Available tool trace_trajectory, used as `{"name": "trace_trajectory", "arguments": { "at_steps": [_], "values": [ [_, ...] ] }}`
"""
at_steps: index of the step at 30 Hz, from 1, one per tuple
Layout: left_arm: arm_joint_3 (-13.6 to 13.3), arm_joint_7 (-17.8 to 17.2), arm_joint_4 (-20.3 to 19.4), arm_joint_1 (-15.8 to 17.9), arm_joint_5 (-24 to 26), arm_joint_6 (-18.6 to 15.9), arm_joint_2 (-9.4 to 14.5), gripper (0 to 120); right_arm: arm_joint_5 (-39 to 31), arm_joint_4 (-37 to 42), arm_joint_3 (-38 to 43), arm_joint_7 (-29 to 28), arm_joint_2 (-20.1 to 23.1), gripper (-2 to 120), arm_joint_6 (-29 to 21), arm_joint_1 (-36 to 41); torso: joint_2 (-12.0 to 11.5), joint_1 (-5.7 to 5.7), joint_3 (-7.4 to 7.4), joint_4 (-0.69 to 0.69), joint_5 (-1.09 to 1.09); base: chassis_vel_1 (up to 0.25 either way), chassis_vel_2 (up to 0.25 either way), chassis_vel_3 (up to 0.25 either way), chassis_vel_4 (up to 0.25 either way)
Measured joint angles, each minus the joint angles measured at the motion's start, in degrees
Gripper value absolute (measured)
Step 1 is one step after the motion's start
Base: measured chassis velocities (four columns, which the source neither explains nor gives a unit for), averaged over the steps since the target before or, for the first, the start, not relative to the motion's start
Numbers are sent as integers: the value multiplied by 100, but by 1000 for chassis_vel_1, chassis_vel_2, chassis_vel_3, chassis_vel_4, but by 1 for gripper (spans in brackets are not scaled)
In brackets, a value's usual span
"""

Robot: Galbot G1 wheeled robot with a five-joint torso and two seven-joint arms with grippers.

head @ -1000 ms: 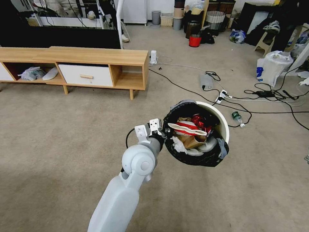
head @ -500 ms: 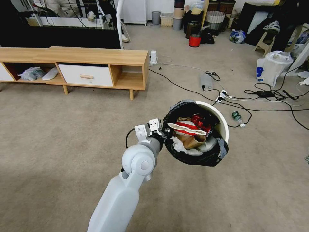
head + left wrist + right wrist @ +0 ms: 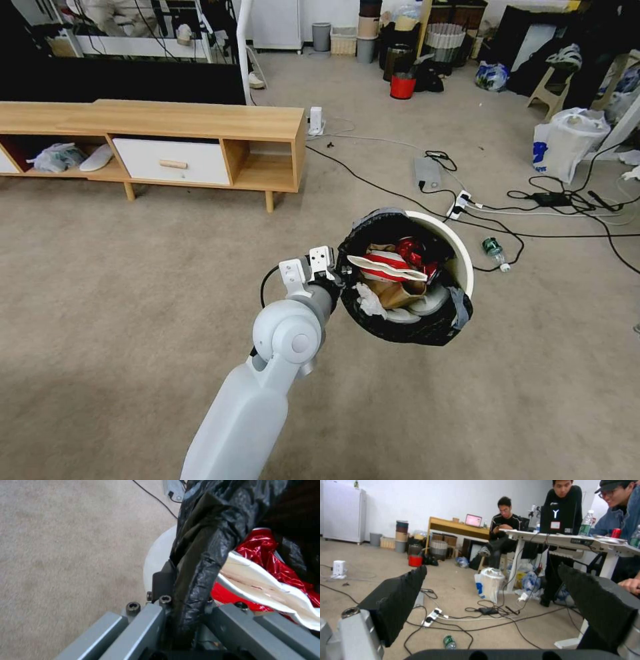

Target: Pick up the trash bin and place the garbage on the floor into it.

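The left gripper is closed on the rim of the trash bin and holds it up above the carpet, tilted so that its mouth faces the head camera. In the left wrist view the two grey fingers pinch a fold of the black bag against the white wall of the bin.

Inside the bin lies garbage: a red and white wrapper, a crinkled shiny red wrapper, a crumpled brown paper bag and white tissues. No writing on these can be read.

One small bottle with a green label lies on the carpet, just beside the black cables, near the bin's far right side. The same bottle is seen in the right wrist view, on the floor between the right gripper's fingers; its label is too small to read.

The right gripper is wide open and holds nothing; its two dark pads stand well apart, pointing across the room.

A white shopping bag with blue print stands farther away on the right; the print cannot be read. A low wooden cabinet stands at the left, and a red bucket stands far behind.
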State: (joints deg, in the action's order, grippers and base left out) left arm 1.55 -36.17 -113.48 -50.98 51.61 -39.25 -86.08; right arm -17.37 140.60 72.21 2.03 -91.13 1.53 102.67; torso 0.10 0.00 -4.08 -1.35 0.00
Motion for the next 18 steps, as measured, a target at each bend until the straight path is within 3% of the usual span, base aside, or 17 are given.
{"name": "trace_trajectory", "arguments": {
  "at_steps": [5, 18],
  "values": [
    [-4, 4, 0, -9, -4, 1, 0, 0, -12, -2, 0, -14, 8, 100, 0, 0, 1, 0, 0, 0, 0, -193, 54, 209, -53],
    [9, 14, 2, -23, -30, 8, -3, 0, -33, -29, 12, -28, 20, 100, 0, -8, 1, 0, 0, 0, 0, -283, 24, 275, -21]
  ]
}}
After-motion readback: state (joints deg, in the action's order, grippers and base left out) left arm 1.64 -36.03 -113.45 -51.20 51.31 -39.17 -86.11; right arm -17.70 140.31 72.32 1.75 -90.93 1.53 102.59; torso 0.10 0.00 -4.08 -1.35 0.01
